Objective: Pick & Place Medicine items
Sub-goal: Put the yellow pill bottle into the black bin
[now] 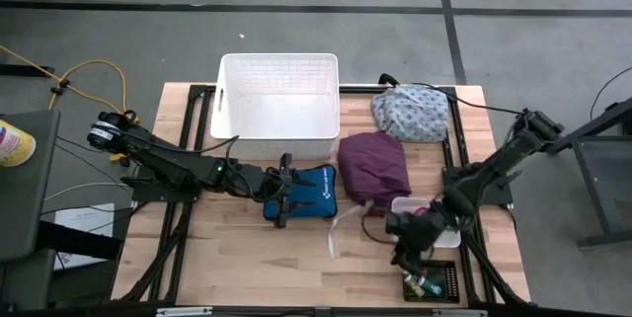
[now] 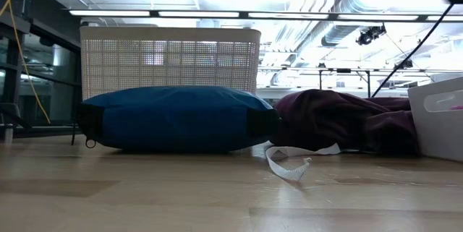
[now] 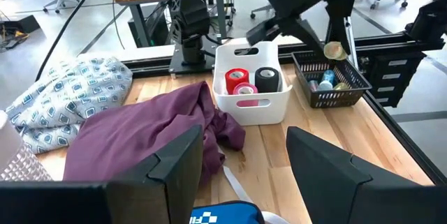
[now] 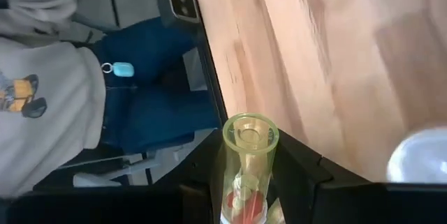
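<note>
Your right hand [image 4: 241, 203] pinching a greenish vial [image 4: 248, 155] beside the white bin [image 1: 427, 214], left hand [image 1: 284, 191] spread over the blue pouch [image 1: 314, 193].

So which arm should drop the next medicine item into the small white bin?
Right. The right gripper already grips the greenish vial and sits beside the small white bin. The left gripper is open over the blue pouch, farther away.
</note>
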Robot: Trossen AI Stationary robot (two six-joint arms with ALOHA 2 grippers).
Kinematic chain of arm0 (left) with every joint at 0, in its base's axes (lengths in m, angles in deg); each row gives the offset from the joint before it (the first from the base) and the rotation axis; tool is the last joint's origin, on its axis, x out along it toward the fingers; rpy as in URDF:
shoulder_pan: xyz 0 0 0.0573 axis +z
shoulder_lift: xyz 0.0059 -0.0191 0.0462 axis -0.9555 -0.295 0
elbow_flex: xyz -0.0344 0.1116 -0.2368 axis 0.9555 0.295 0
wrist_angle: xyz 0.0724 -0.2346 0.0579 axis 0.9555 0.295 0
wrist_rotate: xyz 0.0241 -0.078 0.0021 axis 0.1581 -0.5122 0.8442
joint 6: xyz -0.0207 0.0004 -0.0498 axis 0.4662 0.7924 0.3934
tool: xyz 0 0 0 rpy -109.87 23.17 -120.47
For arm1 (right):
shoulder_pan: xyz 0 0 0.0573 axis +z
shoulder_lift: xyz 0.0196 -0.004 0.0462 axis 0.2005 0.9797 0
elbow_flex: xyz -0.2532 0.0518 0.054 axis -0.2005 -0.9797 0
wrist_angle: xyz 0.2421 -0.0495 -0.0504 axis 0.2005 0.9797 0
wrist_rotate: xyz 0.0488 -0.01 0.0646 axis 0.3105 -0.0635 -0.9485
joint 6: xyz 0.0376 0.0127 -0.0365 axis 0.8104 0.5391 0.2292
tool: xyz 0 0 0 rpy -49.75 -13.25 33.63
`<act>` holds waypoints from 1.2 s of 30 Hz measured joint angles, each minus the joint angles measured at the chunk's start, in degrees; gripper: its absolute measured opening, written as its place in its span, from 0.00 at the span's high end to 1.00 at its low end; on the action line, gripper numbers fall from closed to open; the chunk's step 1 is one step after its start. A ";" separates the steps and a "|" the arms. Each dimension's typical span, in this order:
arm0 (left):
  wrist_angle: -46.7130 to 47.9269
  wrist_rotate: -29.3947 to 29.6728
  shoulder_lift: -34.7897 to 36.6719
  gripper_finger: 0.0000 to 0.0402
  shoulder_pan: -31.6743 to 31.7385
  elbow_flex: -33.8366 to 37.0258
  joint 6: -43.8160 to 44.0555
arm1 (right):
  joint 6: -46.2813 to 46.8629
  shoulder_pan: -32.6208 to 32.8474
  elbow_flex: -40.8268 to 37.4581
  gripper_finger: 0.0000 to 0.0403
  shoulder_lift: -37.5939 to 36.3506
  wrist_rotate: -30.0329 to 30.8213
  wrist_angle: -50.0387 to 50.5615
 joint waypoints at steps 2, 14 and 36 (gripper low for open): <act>-0.01 0.00 0.00 0.50 0.00 0.00 0.03 | 4.03 2.84 0.00 0.78 0.20 2.41 0.41; 0.17 0.02 0.00 0.50 0.00 0.00 1.53 | 23.46 14.72 0.00 0.78 8.65 6.62 2.92; 0.19 0.02 0.00 0.50 -0.02 0.00 1.51 | 30.08 17.63 0.00 0.78 17.23 -6.64 10.70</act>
